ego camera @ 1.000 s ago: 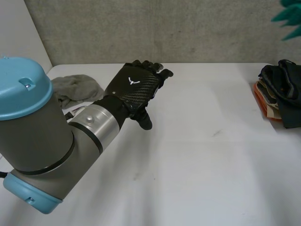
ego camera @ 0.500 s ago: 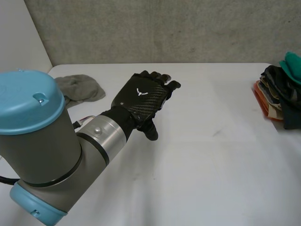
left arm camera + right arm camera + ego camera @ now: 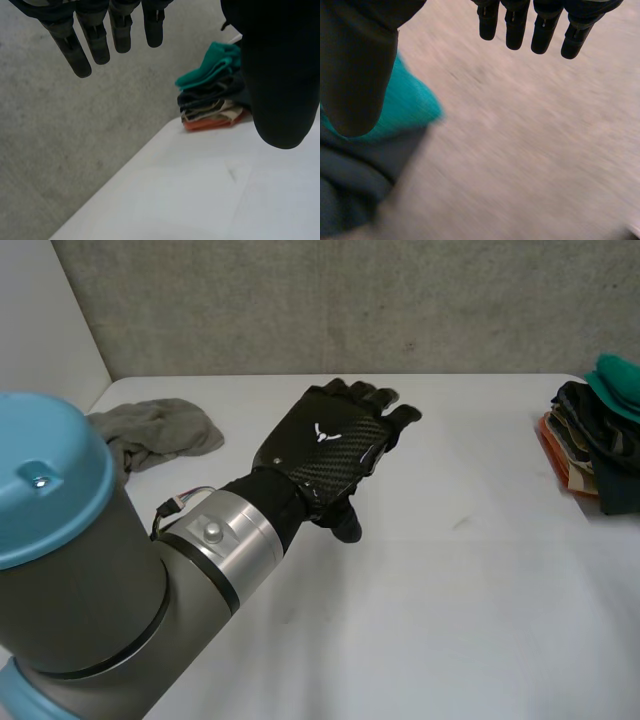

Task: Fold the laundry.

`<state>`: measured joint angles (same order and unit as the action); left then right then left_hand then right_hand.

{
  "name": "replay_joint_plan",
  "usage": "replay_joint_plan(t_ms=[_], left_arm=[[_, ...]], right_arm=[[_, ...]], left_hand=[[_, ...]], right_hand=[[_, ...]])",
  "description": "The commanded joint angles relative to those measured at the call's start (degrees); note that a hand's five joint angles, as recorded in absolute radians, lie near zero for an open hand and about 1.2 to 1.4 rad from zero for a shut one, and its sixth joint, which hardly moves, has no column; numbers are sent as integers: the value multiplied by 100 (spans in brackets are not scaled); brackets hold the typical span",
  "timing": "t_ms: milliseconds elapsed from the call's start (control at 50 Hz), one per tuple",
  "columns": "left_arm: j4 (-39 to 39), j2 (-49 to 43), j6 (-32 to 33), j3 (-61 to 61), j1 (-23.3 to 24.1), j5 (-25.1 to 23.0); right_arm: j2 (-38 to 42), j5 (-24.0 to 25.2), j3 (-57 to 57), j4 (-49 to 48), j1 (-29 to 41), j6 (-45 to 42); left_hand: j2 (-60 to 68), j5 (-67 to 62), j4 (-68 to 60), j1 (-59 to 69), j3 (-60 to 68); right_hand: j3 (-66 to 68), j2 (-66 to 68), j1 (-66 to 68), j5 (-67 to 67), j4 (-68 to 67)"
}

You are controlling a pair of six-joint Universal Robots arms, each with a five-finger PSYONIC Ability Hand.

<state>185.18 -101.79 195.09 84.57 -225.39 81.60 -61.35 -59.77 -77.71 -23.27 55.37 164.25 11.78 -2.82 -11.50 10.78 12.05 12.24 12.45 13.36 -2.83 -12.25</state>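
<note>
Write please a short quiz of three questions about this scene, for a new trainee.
1. True or false: the grey cloth lies crumpled, apart from the left hand.
2. Which colour lies on top of the stack of clothes? A pink, B teal, C yellow.
3. Fill in: the fingers of the right hand are ___ (straight or curled).
Key: 1 true; 2 B; 3 straight.
</note>
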Motion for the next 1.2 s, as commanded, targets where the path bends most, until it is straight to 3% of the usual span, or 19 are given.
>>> replay_joint_plan(t_ms=[20,160,280,380,460,560,640,740,800,1040,1160,1180,1200], left_arm=[[219,308,-15,77,4,-434],[580,589,-374,138,-84,-504],[633,783,-568,138,-531,-504],[624,827,-577,42,-1567,-425],[624,669,-568,-55,-2534,-425],[633,-558,-393,-545,-3685,-504],[563,-1708,80,-1221,-4082,-513],[527,-3056,995,-2075,-4258,-539],[545,-3707,1435,-2655,-4487,-575],[589,-5395,1576,-4528,-4531,-584],[589,-5756,1576,-4950,-4531,-592],[589,-5773,1576,-4959,-4531,-601],[615,-5791,1585,-4968,-4522,-592]], right_arm=[[-500,-1528,248,498,-150,-1123],[-1440,-1433,-59,235,464,-536],[-2389,-625,-1122,-292,1607,283],[-3188,147,-2448,-714,2432,283],[-3225,649,-3081,-610,3301,117],[-2988,712,-3417,84,3849,-691],[-2470,414,-3452,726,4025,-1543],[-2030,-86,-3514,912,4254,-1975],[-1951,-149,-3576,868,4263,-1984],[-1924,-167,-3953,420,4201,-1967],[-1915,-202,-3971,349,4210,-1975],[-1915,-202,-3971,340,4210,-1967],[-1915,-211,-3971,340,4210,-1967]], left_hand=[[-178,282,150,-78,-205],[-178,282,150,-78,-205],[-178,282,150,-78,-205],[-178,282,150,-78,-205],[-178,282,150,-78,-205],[-173,277,146,-74,-201],[-156,260,129,-57,-184],[-106,210,79,-6,-134],[45,59,-72,145,17],[1037,-933,-1064,1137,1009],[3387,-3283,-3414,3487,3359],[4142,-4039,-4170,4242,4115],[5815,-5711,-5843,5915,5788]], right_hand=[[-224,-245,-336,283,225],[-224,-245,-336,283,225],[-224,-245,-336,283,225],[-224,-245,-336,283,225],[-224,-245,-336,283,225],[-224,-245,-336,283,225],[-224,-245,-336,283,225],[-224,-245,-336,283,225],[-224,-245,-336,283,225],[-224,-245,-336,283,225],[-224,-245,-336,283,225],[-224,-245,-336,283,225],[-224,-245,-336,283,225]])
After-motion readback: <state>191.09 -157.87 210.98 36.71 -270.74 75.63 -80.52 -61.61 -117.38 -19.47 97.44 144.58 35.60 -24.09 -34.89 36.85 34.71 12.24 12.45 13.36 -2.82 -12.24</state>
